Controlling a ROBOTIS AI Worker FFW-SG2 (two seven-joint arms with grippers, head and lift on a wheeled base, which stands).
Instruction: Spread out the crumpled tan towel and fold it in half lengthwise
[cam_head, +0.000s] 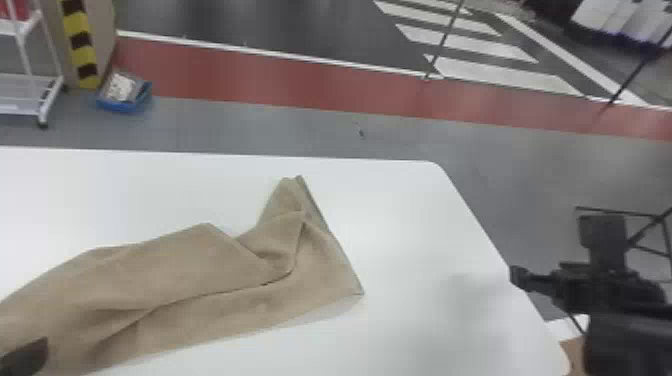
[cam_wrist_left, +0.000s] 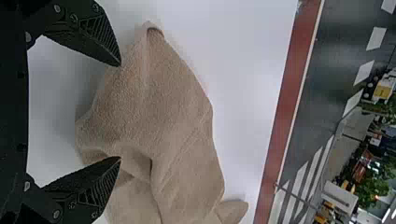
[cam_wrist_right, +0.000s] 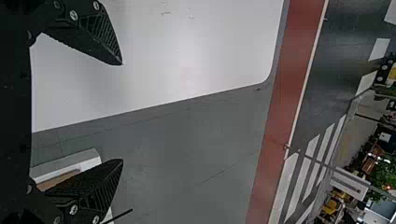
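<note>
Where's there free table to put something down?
Right of the towel, toward the right edge, the table is bare; so is the strip between towel and far edge. It's crowded front left, with towel and left gripper; the right gripper hovers near the right edge.

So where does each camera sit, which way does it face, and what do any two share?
Left wrist view: on the left wrist, facing past the open left gripper over the tan towel and table.
Right wrist view: on the right wrist, facing past the open right gripper over the table's edge and floor.
Head view: on the head, facing forward and down; left gripper at lower left, right gripper and arm at right.
Shared: head and left wrist views both show the towel.
</note>
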